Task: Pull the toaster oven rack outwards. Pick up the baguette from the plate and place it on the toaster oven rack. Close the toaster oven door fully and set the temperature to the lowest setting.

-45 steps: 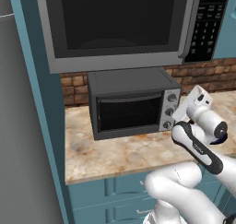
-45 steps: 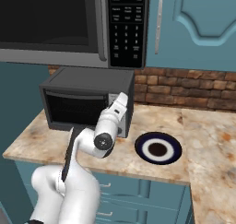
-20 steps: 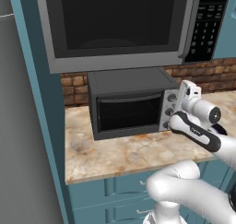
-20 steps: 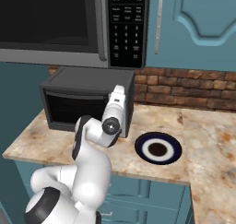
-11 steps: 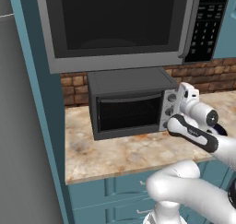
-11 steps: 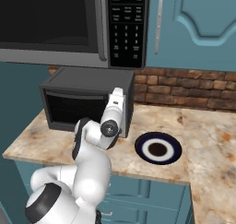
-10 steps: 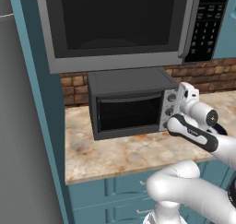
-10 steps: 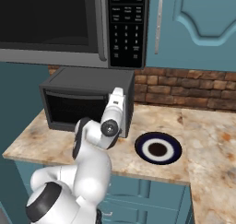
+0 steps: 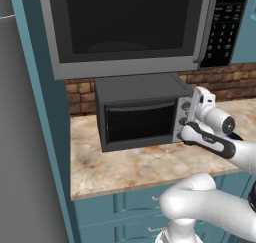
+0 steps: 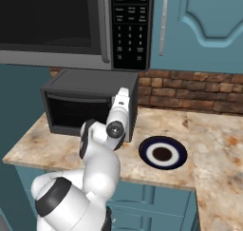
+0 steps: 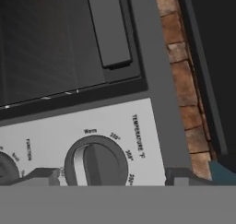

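Silver control panel of the toaster oven point(image 9: 142, 111) faces the gripper point(image 11: 110, 178), whose jaws stand apart either side of the temperature knob point(image 11: 96, 163), not pinching it. The toaster oven door point(image 9: 141, 121) is shut; a blue-rimmed plate point(image 10: 163, 152) sits at the oven's three o'clock.

"TEMPERATURE °F", "Warm" on toaster oven point(image 11: 115, 121) panel

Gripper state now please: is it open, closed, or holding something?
Gripper: open, its fingertips either side of the temperature knob on the toaster oven, not yet gripping it.
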